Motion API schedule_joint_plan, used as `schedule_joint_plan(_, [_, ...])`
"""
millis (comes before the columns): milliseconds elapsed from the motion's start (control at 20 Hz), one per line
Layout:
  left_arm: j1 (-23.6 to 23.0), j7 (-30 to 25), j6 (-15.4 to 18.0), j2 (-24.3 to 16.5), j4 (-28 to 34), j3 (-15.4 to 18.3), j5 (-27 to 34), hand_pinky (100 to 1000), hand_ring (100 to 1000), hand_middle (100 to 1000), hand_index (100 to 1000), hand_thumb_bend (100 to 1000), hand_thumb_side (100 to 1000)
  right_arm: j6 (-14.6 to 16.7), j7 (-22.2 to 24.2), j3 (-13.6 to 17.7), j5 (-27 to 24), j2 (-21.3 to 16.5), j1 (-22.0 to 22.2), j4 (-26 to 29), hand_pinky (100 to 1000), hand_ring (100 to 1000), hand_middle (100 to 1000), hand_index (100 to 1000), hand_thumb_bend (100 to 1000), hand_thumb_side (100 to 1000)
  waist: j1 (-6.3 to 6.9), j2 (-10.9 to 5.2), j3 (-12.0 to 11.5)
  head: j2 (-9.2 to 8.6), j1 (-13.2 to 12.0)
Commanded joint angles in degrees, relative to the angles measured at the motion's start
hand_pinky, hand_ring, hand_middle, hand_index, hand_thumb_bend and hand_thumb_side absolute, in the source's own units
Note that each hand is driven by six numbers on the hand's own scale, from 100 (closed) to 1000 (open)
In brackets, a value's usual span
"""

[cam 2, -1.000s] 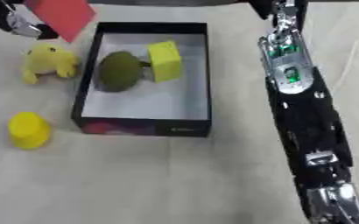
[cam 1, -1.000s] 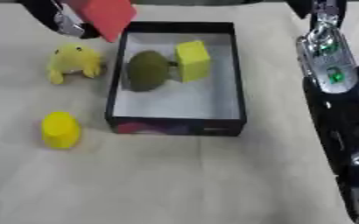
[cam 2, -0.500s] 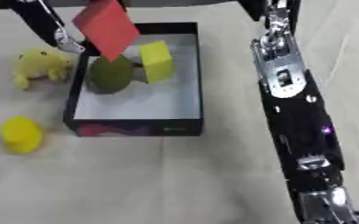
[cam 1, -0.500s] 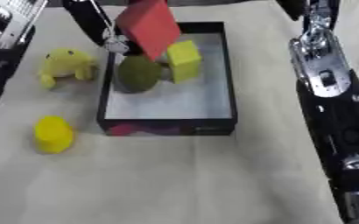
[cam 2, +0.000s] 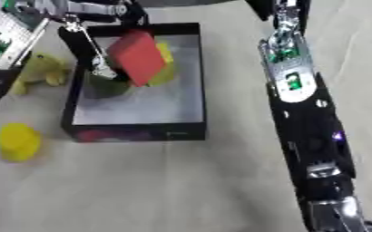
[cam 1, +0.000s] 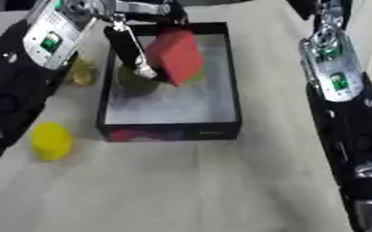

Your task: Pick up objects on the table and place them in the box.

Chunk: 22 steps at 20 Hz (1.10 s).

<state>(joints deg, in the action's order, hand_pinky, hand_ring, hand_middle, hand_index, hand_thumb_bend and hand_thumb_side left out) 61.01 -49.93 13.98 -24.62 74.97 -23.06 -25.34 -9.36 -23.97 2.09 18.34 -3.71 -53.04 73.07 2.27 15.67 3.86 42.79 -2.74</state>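
Item, red block (cam 1: 174, 57): a second ago we held it outside the box's far-left corner, above the yellow duck toy; half a second ago it hung at the left wall; now it sits tilted above the box's interior, over the green and yellow pieces.

Item, our left hand (cam 1: 138, 50): it has come in from the upper left and now reaches over the box's left wall. Its fingers (cam 1: 144, 69) are curled down along the block's left face, touching it, with the block pinched between them and the upper part of the hand. The block lies directly right of the fingers.

Item, box (cam 1: 234, 77): black walls, pale floor. Under the fingers lies a dark green round object (cam 2: 106, 87); right of the block a yellow block (cam 2: 164, 68) shows partly behind it.

Item, yellow duck toy (cam 2: 45, 74): on the table left of the box, partly hidden by our left arm.

Item, yellow cup-shaped object (cam 1: 51, 141): on the table, well below the fingers, beside the box's near-left corner.

Item, our right arm: along the right edge; its hand (cam 2: 336, 217) shows near the top of the view, finger state not discernible.
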Motion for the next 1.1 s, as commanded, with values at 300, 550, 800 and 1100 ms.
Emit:
schedule_joint_plan(300, [0.3, 1.2, 5.8, 1.8, -2.5, -2.1, -9.8, 636, 615, 614, 709, 596, 177, 0.0, 0.0, 0.0, 0.4, 0.1, -0.8, 1.8, 798, 734, 726, 829, 280, 366, 0.49, -1.98, 0.2, -0.19, 0.1])
schedule_joint_plan(550, [-0.4, -0.1, 5.5, 2.3, -3.7, -2.3, -14.1, 766, 788, 765, 852, 677, 292, 0.0, -0.1, 0.1, 0.5, 0.2, -0.7, 1.9, 798, 734, 726, 829, 280, 364, 0.42, -2.12, 0.3, 0.0, 0.0])
schedule_joint_plan(800, [-0.8, 0.8, 4.5, 1.9, -2.4, -0.7, -13.8, 841, 859, 821, 931, 772, 470, -0.1, -0.3, 0.4, 0.5, 0.0, -0.7, 1.9, 798, 734, 726, 829, 281, 364, 0.24, -2.23, 0.1, 0.11, 0.1])
schedule_joint_plan(1100, [-2.0, 3.9, 1.2, -0.8, 4.7, 3.5, -7.8, 803, 831, 799, 909, 633, 546, -0.2, -0.6, 0.6, 0.6, -0.2, -0.5, 1.9, 798, 734, 726, 829, 282, 363, 0.04, -2.45, -0.9, 0.59, 0.8])
